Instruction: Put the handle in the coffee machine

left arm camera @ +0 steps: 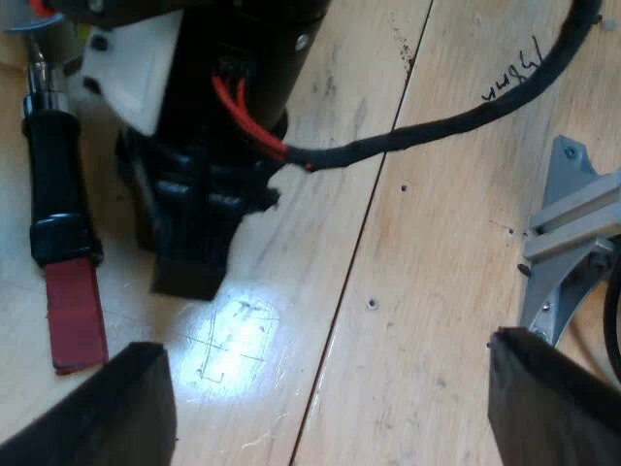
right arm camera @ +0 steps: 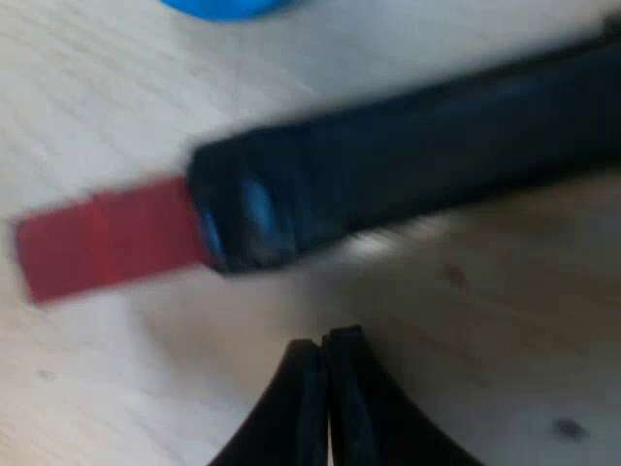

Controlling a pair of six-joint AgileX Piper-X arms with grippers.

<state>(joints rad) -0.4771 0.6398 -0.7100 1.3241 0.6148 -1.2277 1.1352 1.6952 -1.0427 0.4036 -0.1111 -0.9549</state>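
Zero steps of the insertion are complete. The holder (left arm camera: 58,184) lies loose on the bench (left arm camera: 437,291), red end clear. Right gripper (right arm camera: 325,348) jaws are closed on nothing, just beside the dark handle. Left gripper (left arm camera: 330,351) jaws stand wide open, empty. Remaining: grasp, lift, lock into the coffee machine.

Handle (left arm camera: 56,184): black, with a red end (left arm camera: 76,316)
Holder's neck (left arm camera: 38,73): silvery metal
Bench (left arm camera: 437,291): pale wood grain, dark seams, dark scribbled marks
Left claw (left arm camera: 335,388): black
Right claw (right arm camera: 325,379): black
Bracket (left arm camera: 568,233): grey
Rounded thing near handle (right arm camera: 225,6): bright blue
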